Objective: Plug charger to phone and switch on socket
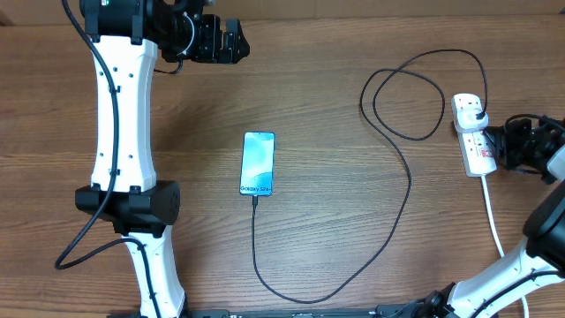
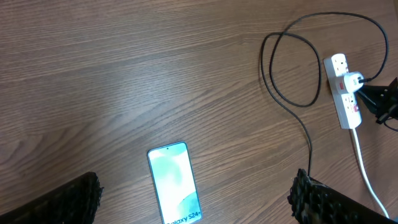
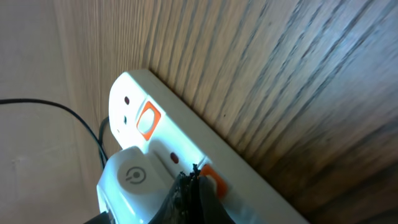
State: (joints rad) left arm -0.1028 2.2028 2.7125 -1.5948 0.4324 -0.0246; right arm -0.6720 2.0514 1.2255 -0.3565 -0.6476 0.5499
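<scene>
**Right claw at socket**

The socket lies by the right edge; the charger runs from it to the phone at mid-counter. Right claw, closed narrow, touches an orange switch. Left claw, wide, hovers at the far edge.

- The left arm has long, rounded white shells, with small dark holes dotted along one edge.
- Its joint housing is a chunky black block clamped round the white shell.
- A thin black cable runs beside the shell and loops free.
- The left gripper is black and blocky; its fingers carry rows of small rubbery bumps.
- The right arm is white-shelled too.
- The right gripper is black, with dark, matte fingertips.
</scene>
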